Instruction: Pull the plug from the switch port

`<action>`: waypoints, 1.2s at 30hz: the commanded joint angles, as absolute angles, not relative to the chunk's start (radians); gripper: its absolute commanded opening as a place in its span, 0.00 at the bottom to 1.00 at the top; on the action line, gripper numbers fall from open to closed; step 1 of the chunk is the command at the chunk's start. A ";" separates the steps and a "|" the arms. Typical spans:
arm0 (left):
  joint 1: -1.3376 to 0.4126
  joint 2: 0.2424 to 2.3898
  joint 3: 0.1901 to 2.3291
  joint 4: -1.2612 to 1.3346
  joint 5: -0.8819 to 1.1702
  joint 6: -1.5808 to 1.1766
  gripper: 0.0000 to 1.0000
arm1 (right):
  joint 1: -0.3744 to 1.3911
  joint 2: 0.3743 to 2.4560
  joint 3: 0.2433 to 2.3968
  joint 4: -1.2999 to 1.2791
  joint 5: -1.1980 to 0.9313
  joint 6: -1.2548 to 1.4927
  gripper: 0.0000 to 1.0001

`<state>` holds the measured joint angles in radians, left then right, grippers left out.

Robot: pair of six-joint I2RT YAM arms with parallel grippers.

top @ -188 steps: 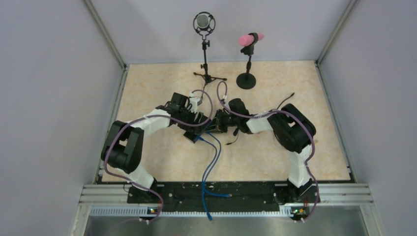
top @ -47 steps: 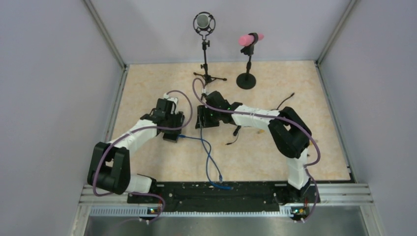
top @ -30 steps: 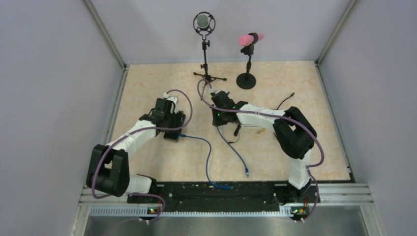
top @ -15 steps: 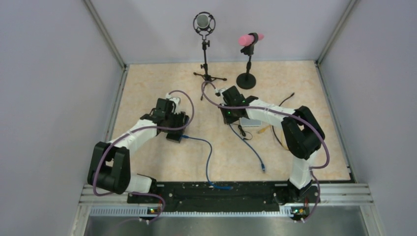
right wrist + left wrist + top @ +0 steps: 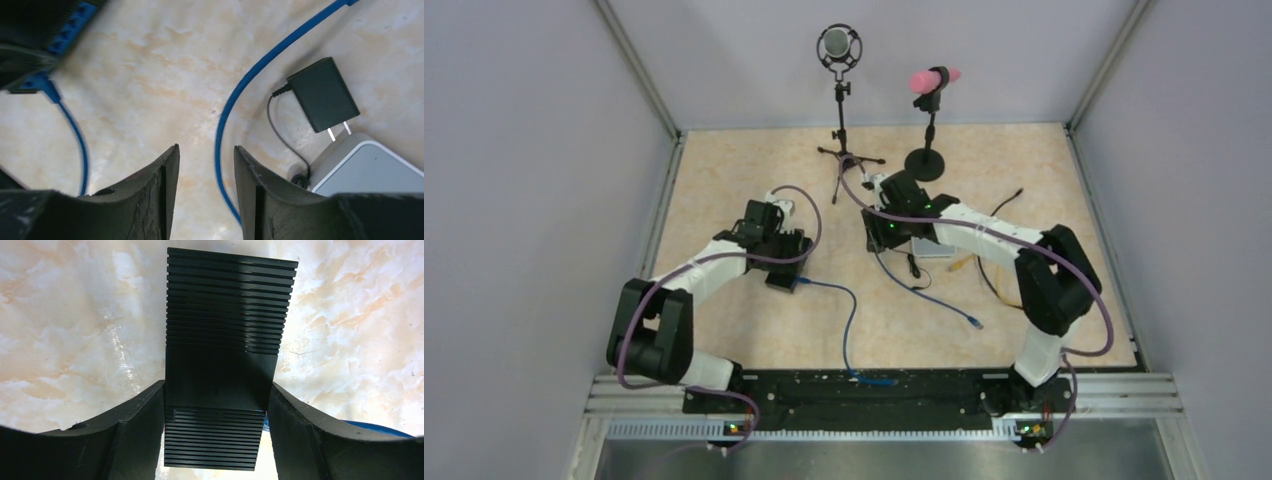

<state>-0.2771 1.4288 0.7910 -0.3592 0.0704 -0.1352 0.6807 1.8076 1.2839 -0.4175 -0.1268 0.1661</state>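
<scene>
Our left gripper (image 5: 216,388) has stayed clamped on the black switch (image 5: 227,315), fingers pressed to both its sides. Meanwhile the freed blue cable (image 5: 260,60) has been dragged further right, so its plug (image 5: 977,324) now lies loose on the table (image 5: 724,180), well apart from the switch. We judge that pull done. A second blue cable (image 5: 849,320) remains plugged in. Only the right wrist view shows the right gripper (image 5: 202,150) narrowly parted, clamping nothing, with a power adapter (image 5: 322,97) and white box (image 5: 370,172) beyond.
</scene>
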 commanded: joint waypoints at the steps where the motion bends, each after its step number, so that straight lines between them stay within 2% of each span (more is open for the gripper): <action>1: -0.274 1.448 0.840 -0.295 0.143 -0.119 0.00 | 0.690 1.658 1.198 -0.239 -0.259 0.368 0.45; 4: -0.273 1.466 0.847 -0.292 0.164 -0.109 0.00 | 0.690 1.622 1.108 -0.074 -0.323 0.511 0.48; 10: -0.274 1.475 0.846 -0.262 0.248 -0.099 0.00 | 0.695 1.682 1.044 0.137 -0.534 0.675 0.50; 36: -0.274 1.446 0.812 -0.174 0.371 -0.164 0.00 | 0.754 1.890 1.052 0.301 -0.586 0.810 0.50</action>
